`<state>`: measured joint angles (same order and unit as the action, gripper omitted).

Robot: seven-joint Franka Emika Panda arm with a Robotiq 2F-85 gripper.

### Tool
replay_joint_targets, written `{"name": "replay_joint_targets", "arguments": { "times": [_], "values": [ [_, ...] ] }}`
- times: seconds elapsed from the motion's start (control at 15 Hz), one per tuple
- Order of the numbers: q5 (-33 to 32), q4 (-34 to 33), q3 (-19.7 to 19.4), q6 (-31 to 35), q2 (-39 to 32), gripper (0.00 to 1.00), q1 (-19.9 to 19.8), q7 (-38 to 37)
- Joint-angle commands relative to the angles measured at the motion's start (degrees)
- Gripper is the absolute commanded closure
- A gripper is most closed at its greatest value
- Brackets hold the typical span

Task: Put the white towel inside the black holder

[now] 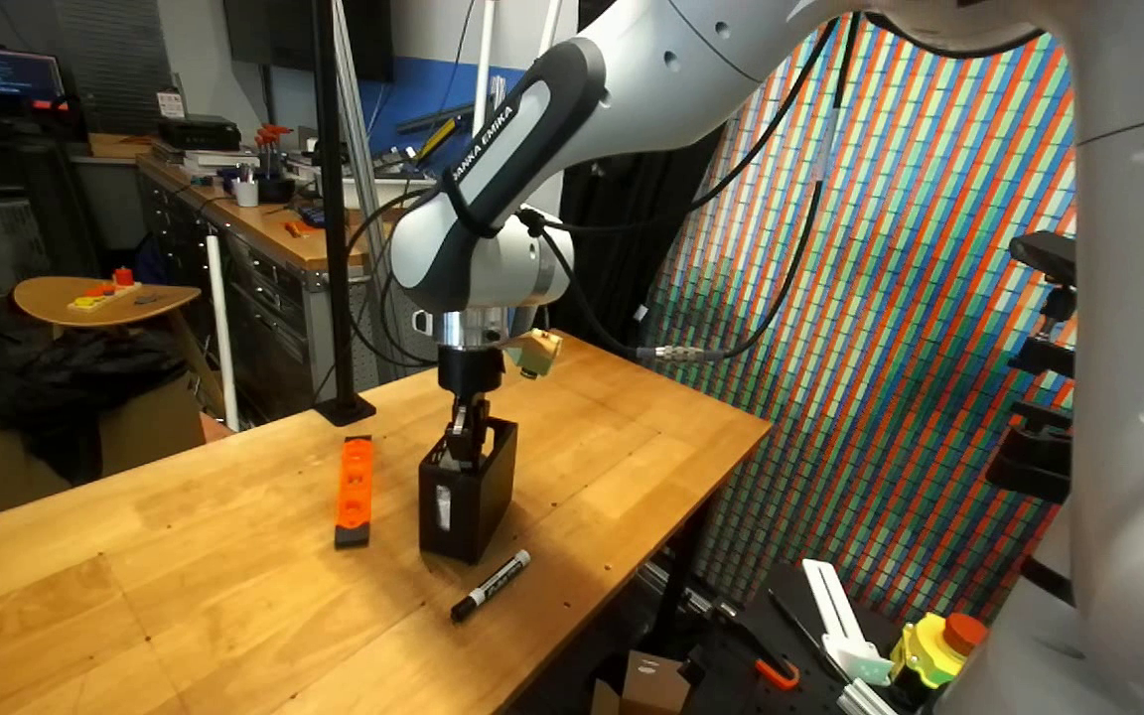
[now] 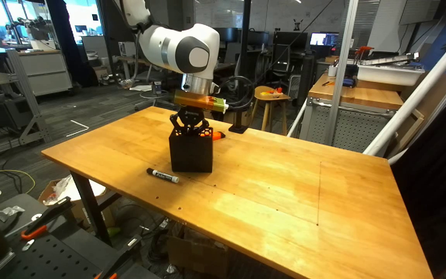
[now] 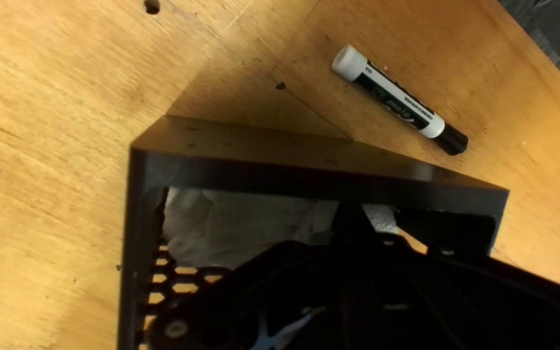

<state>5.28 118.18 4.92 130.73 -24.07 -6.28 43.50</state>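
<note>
Towel [image 3: 241, 228] lies inside the black holder [image 2: 191, 153], with the gripper [image 1: 466, 457] clenched within its mouth, I'd guess for tamping the towel lower

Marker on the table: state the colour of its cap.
The cap is black, clearest in the wrist view.

Marker pen [image 3: 400, 100], possibly an orange level [image 1: 355, 489], wooden stool [image 1: 115, 313]

towel [image 3: 241, 223] in holder [image 2: 191, 153] | holder on bench [image 2: 269, 217] | tool [image 1: 466, 458] reaching into holder | marker [image 2: 162, 176] before holder, both exterior views
</note>
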Motion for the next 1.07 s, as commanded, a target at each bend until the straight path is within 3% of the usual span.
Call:
{"name": "replay_joint_targets", "arguments": {
  "times": [0.0, 1.0],
  "values": [
    [0.5, -1.29, 0.36, -1.77, -1.88, 1.0, -1.12, 1.8],
    [-2.65, -0.12, -1.31, -4.27, 3.17, 1.0, -0.8, 0.47]
  ]
}}
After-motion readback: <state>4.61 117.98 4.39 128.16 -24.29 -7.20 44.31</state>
